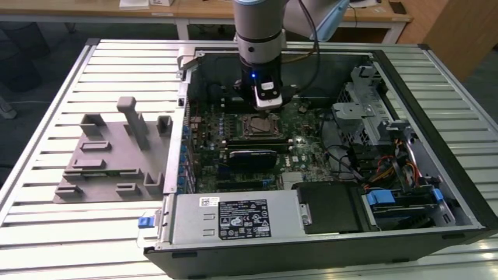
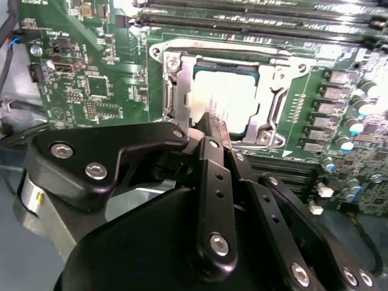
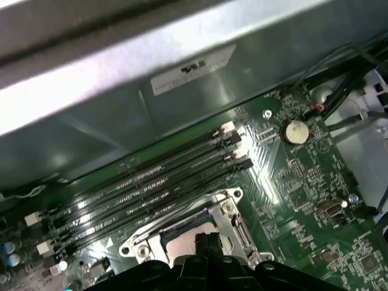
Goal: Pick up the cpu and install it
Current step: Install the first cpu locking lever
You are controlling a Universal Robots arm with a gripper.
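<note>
Exterior view: an open black desktop computer case (image 1: 435,146) lies on its side on a slatted metal table (image 1: 46,233). The grey robot arm (image 1: 260,29) reaches down into the case, its black gripper (image 1: 267,107) hanging just above the metal socket frame (image 1: 259,125) on the green motherboard (image 1: 311,149). A grey plastic holder tray with upright blocks (image 1: 109,157) sits on the table towards the exterior view's left of the case.

Second wrist view: the small square cpu with a silver-white metal top (image 2: 227,97) lies inside the socket frame (image 2: 163,79), level with the board. The gripper (image 2: 212,124) has its black fingers (image 2: 209,157) drawn together to a narrow tip, resting at or just above the cpu's near edge; contact cannot be confirmed, and nothing is gripped.

First wrist view: the fingertips (image 3: 208,242) appear pressed together over the cpu (image 3: 182,245) in the socket, beside four black memory slots (image 3: 157,182).
</note>
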